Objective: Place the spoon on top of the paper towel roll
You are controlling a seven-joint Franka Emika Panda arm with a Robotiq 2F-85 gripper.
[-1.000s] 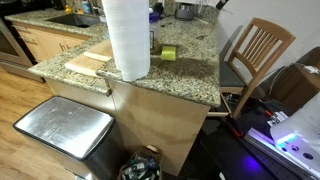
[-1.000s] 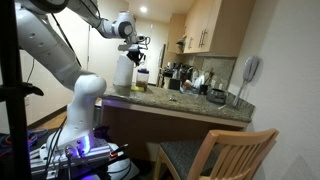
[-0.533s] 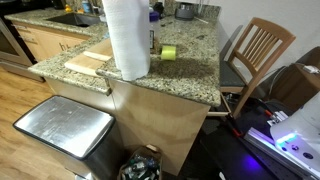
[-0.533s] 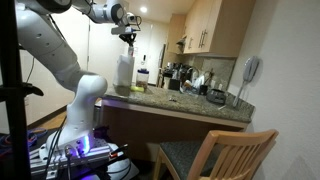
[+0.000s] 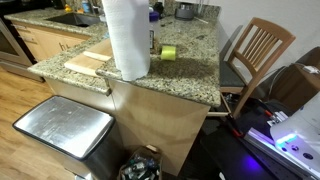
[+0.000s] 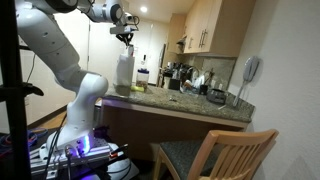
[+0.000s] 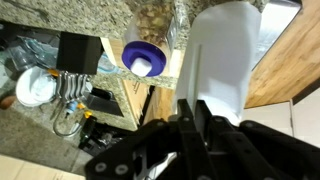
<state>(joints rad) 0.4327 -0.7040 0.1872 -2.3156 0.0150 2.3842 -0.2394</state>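
Observation:
The paper towel roll [image 5: 127, 40] stands tall and white at the counter's near edge; it also shows in an exterior view [image 6: 124, 72] and from above in the wrist view [image 7: 226, 55]. My gripper [image 6: 125, 36] hangs just above the roll's top. In the wrist view its fingers [image 7: 196, 108] are pressed close together over the roll. A thin pale strip between the fingertips looks like the spoon [image 7: 189, 96]; much of it sticks out past the fingers. The spoon is too small to make out in the exterior views.
A flat wooden board [image 5: 88, 62] lies beside the roll. A yellow-green cylinder [image 5: 168, 52] lies behind it on the granite counter [image 5: 190, 75]. A jar with a purple lid [image 7: 145, 57] stands nearby. A steel bin [image 5: 62, 128] and a wooden chair [image 5: 256, 48] stand below.
A second ago the gripper was lower and beside the roll's top; it rose and moved over the roll. In the last half second the gripper has kept moving.

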